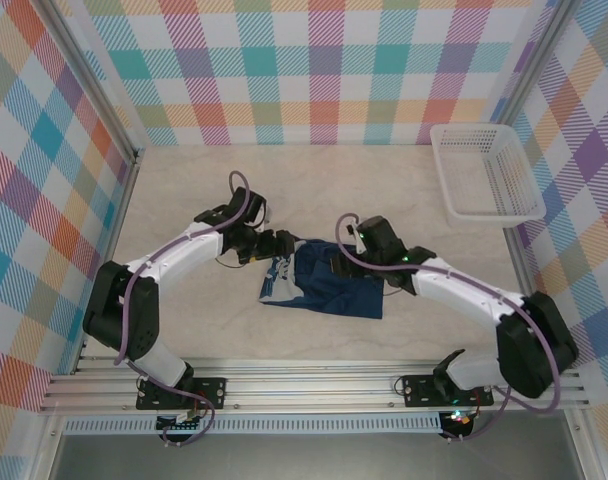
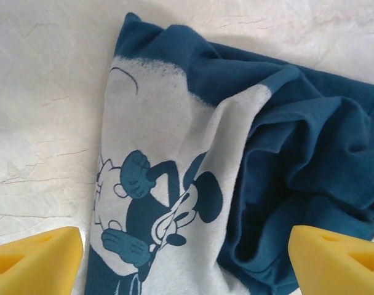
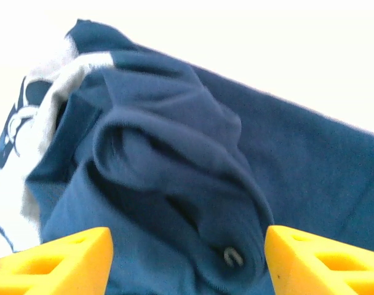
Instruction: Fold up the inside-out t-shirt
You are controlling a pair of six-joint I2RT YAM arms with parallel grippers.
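Looking down from the top camera, I see the t-shirt (image 1: pixel 324 285) as a crumpled, roughly rectangular heap of dark navy cloth. It lies in the middle of the pale, marbled table (image 1: pixel 384 190), between my two arms. My left gripper (image 1: pixel 281 243) sits at the heap's upper left corner, and my right gripper (image 1: pixel 346 262) is over its upper edge. A pale printed patch runs along the shirt's left side. A white plastic basket (image 1: pixel 489 175) with latticed walls stands well apart at the far right, near the plaid wall (image 1: pixel 324 60).

From my left wrist, my yellow wedge-shaped fingers (image 2: pixel 33 261) stand wide apart at the bottom corners with nothing clamped between them. Below them the soft cloth looks blue-teal and is bunched into deep folds on the right. On the left it lies flat under a chalky grey-white print. The print shows a cartoon mouse (image 2: pixel 150 209) with round ears, drawn in the shirt's own blue.

From my right wrist, the yellow fingers (image 3: pixel 58 261) are likewise spread apart and grip nothing. A thick rolled ridge of navy fabric rises between them. The grey-white print peeks in at the left edge. Low on the ridge is a small grey hook-shaped mark (image 3: pixel 232 255), too blurred to read.
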